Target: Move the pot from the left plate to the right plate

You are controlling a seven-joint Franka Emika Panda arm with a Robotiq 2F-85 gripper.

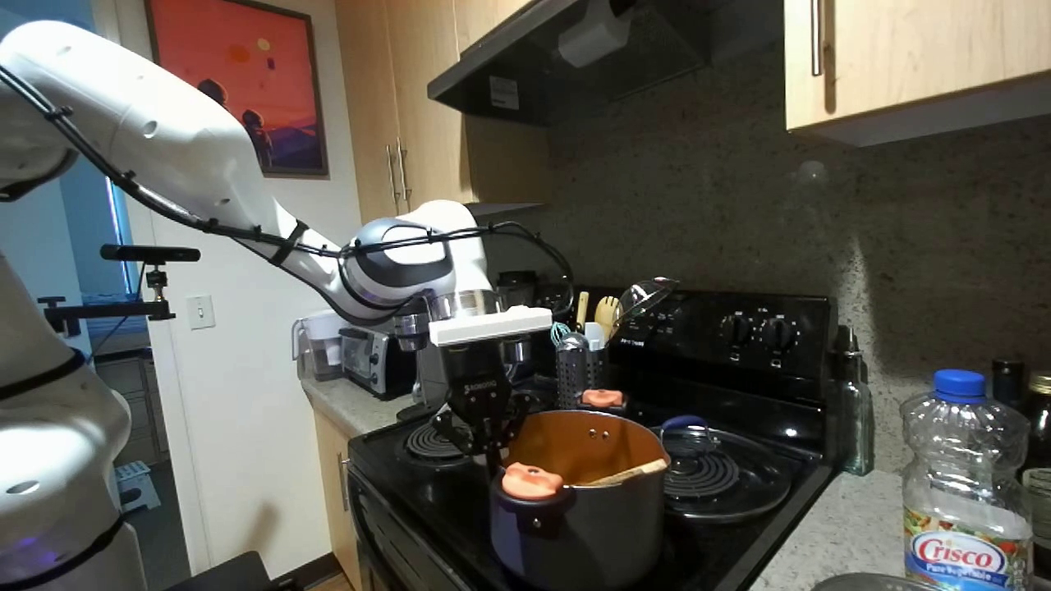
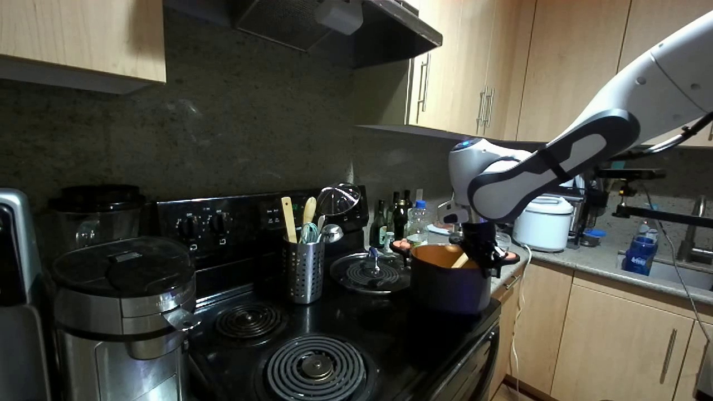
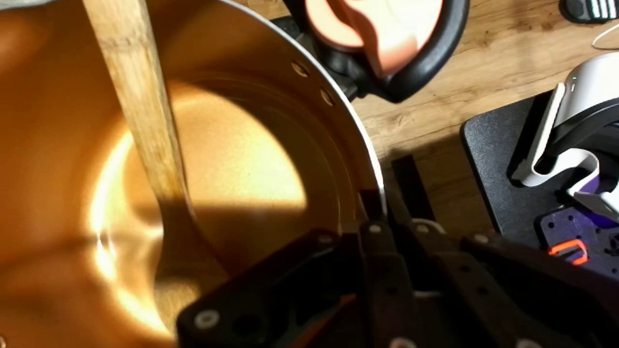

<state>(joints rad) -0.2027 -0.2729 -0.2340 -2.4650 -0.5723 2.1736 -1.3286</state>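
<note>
Glossy black electric stove [image 2: 390,340] filled the near ground in an exterior view, its front-left spiral coil plate [image 2: 316,366] in full sight. Next beyond: a perforated cylindrical steel utensil holder [image 2: 303,273]. Farther off, at the stove's front-right corner, was the large dark cylindrical pot with a copper-orange inside [image 2: 445,289], roughly level, a pale wooden utensil [image 3: 135,106] leaning in it. The black end effector [image 3: 384,208] pinched the pot's rim, its fingers almost together, one inside the wall and one outside, near an orange-and-black side handle [image 3: 382,24]. Whether the base touched the right plate could not be told; the pot hid it.

Step in hand, as judged: carry done, seating and release outstanding. Next move called for easing down through any gap, checking the base sat flat and inboard of the front edge (wooden floor [image 3: 483,58] showed just past the rim in the wrist view), then spreading the fingers and rising straight up. Tipping seemed the main risk. Far behind, a white lidded cooker [image 2: 543,223] stood on the grey tabletop [image 2: 601,262].
</note>
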